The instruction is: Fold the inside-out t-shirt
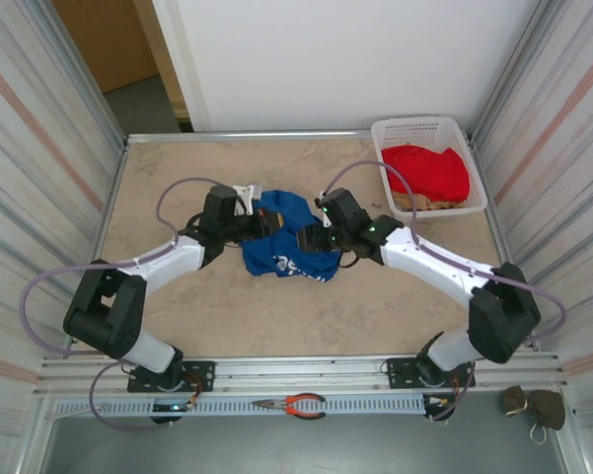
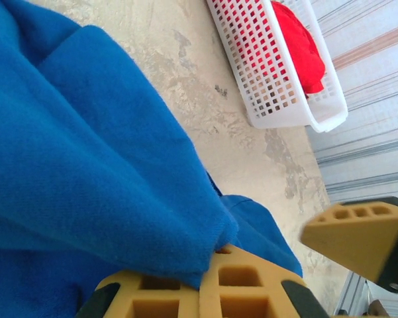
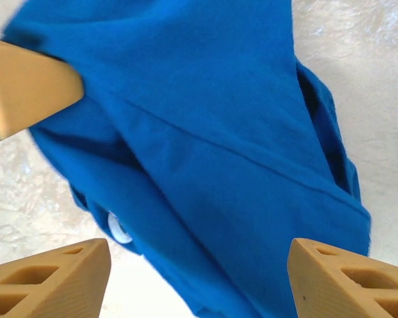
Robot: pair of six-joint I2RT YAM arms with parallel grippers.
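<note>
Top external: table (image 1: 227, 316), ribbed walls (image 1: 39, 128); left gripper (image 1: 259, 227) tight on t-shirt (image 1: 288, 252), right gripper (image 1: 309, 237) agape.

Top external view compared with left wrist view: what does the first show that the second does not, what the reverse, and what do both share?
Top external, not left wrist: white lettering, tan cloth in the white basket, red-handled pliers on the front rail. Left wrist, not top external: a fold of the blue t-shirt nipped in the shut left pincer. Shared: the t-shirt, the basket holding a red garment, the marbled table.
</note>
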